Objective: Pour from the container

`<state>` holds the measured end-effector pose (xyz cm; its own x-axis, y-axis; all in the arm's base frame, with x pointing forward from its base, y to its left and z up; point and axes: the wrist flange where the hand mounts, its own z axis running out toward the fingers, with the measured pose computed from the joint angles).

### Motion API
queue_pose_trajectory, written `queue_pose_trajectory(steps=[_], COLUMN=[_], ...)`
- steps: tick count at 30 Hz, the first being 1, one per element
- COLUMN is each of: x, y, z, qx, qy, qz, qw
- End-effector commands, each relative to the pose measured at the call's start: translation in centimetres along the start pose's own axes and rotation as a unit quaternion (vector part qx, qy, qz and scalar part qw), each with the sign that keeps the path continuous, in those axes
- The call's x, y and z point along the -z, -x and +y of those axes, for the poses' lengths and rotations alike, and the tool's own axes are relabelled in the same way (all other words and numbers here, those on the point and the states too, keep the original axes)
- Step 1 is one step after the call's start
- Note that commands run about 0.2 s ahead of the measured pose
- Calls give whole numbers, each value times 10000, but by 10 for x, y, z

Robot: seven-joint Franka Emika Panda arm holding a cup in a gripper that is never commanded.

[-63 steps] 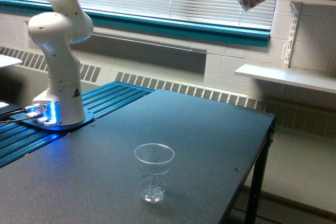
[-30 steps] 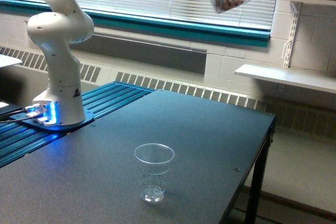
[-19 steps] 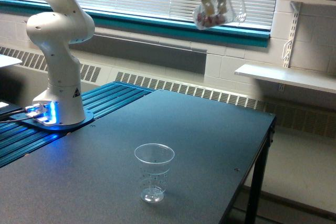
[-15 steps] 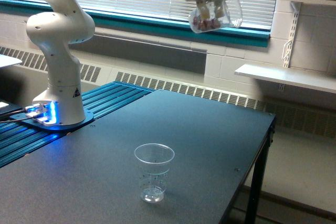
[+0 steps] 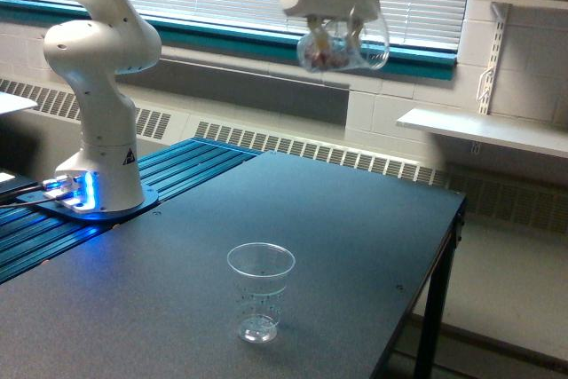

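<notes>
High at the top centre of the exterior view, my gripper [image 5: 337, 40] is shut on the container [image 5: 348, 49], a clear rounded plastic vessel. It lies tilted, its wide rim toward the exterior view's right, with reddish-pink and white pieces showing inside. A clear ribbed cup with dotted markings [image 5: 260, 291] stands upright on the dark table [image 5: 355, 246], well below the container and toward the exterior view's left of it. That cup looks empty.
The white arm base [image 5: 96, 130] with a blue light stands at the exterior view's left on a blue ribbed platform [image 5: 177, 166]. The table's edge [image 5: 424, 290] runs down the exterior view's right. White shelves [image 5: 484, 130] are on the wall behind.
The gripper with the container has travelled from the top right corner leftward, staying at about the same height. The ribbed cup has not moved.
</notes>
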<state>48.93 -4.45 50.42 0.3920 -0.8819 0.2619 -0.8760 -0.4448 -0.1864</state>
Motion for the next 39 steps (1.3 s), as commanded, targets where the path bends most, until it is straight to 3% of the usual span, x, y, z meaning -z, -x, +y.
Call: queue_pose_trajectory(steps=[1,11,19,39], x=[-13,-40,-58,-101], y=[-16,-28,-40,-76], z=[22,51,75,108], qx=[-755,-1608,-2341,-2734], qy=[165,402,567,971], qz=[-8,-292,-544,-1080], qw=[9970,9857,9690,9509])
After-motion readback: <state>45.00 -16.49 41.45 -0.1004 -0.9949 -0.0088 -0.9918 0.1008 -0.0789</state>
